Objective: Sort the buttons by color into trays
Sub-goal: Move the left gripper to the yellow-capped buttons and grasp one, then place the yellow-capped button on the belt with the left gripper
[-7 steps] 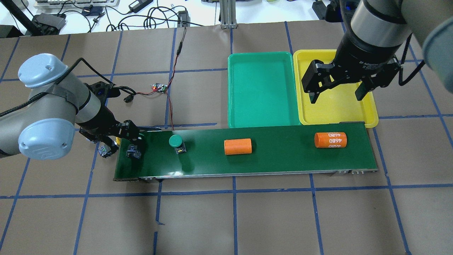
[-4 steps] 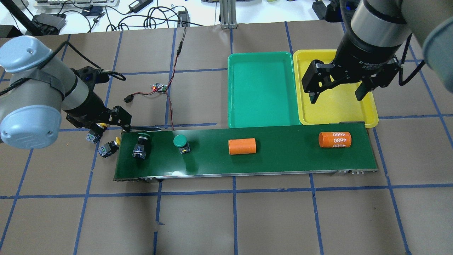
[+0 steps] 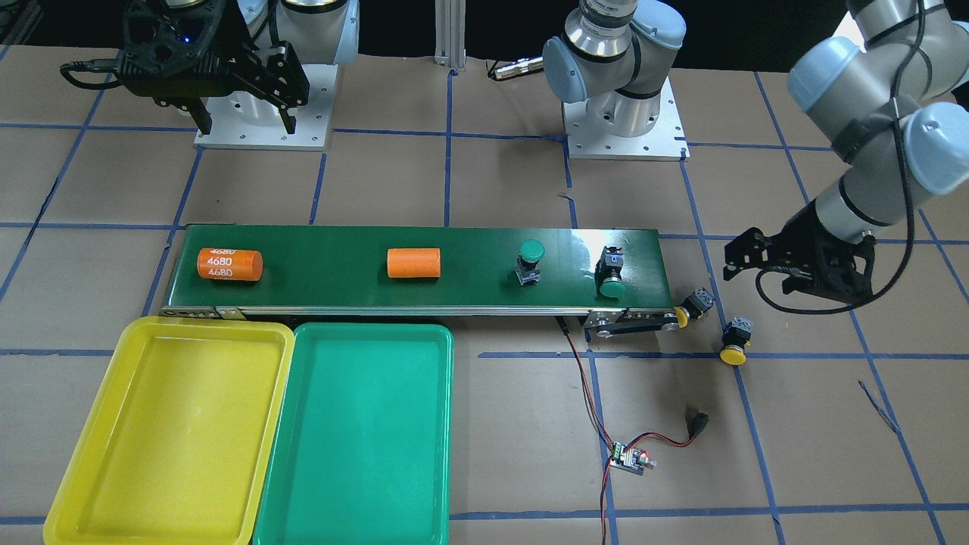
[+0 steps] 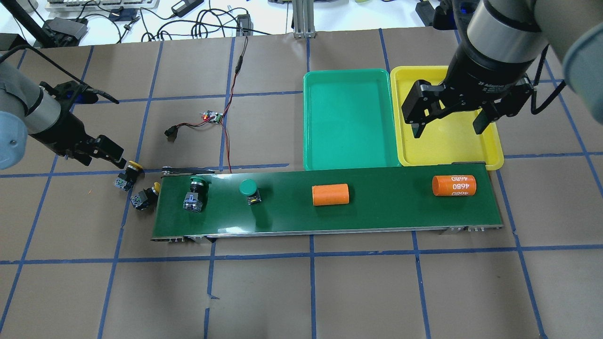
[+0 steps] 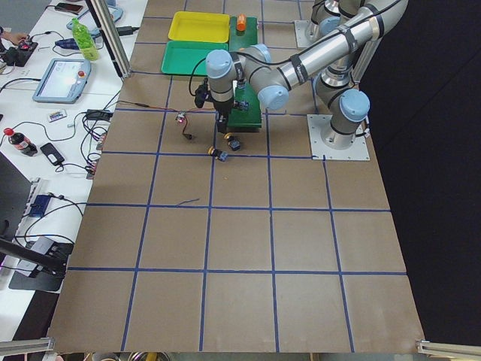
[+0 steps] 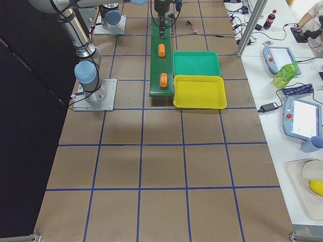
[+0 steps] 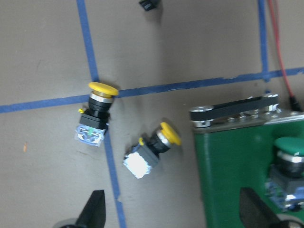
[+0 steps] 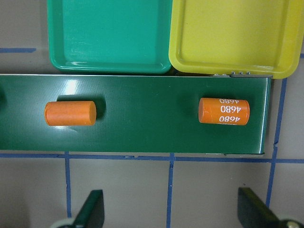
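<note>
Two green buttons ride the belt's left part: one lies on its side (image 4: pixel 195 193), one stands upright (image 4: pixel 248 189). Two yellow buttons (image 4: pixel 127 173) (image 4: pixel 145 197) lie on the table just off the belt's left end, both also in the left wrist view (image 7: pixel 97 111) (image 7: pixel 156 145). My left gripper (image 4: pixel 94 153) hangs open and empty, left of the yellow buttons. My right gripper (image 4: pixel 449 126) is open and empty high above the belt's right part. Beside the yellow tray lies the green tray (image 4: pixel 348 117). Neither tray holds anything.
The dark green conveyor belt (image 4: pixel 386 209) carries two orange cylinders, a plain one (image 4: pixel 330 194) and one marked 4680 (image 4: pixel 453 185) near the right end. A small circuit board (image 4: pixel 212 116) with red wires lies behind the belt's left end.
My left gripper drew back from the belt's left end, leaving the lying green button there. Everything on the belt drifted right. The right arm held still.
</note>
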Robot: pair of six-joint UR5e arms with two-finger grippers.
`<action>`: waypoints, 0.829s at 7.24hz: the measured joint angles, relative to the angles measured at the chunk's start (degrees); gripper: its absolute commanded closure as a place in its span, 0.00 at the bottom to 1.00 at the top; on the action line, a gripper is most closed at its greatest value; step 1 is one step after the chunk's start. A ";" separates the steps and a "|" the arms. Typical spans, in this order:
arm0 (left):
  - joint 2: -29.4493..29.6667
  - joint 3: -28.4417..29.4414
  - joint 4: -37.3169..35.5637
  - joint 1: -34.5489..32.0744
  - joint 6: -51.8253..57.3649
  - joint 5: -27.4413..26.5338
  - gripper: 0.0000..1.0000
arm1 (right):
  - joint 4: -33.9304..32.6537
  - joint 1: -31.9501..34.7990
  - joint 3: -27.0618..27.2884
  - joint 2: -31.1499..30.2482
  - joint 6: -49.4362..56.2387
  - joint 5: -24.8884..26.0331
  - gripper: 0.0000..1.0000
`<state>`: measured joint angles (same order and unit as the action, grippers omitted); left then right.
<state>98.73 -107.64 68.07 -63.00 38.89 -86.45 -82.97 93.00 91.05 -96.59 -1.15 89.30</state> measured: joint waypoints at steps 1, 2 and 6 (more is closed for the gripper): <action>2.76 -0.09 -3.71 0.96 2.13 0.03 0.00 | 0.00 0.04 0.00 0.00 0.00 0.00 0.00; 5.17 -0.15 -5.82 1.45 3.52 0.05 0.00 | 0.00 0.05 0.00 0.00 0.00 0.00 0.00; 11.69 -1.02 -8.44 2.05 6.14 -0.11 0.24 | -0.04 0.08 0.00 0.00 0.00 0.00 0.00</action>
<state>110.42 -108.66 59.63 -60.94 45.03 -86.57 -83.01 93.07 91.05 -96.59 -1.14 89.30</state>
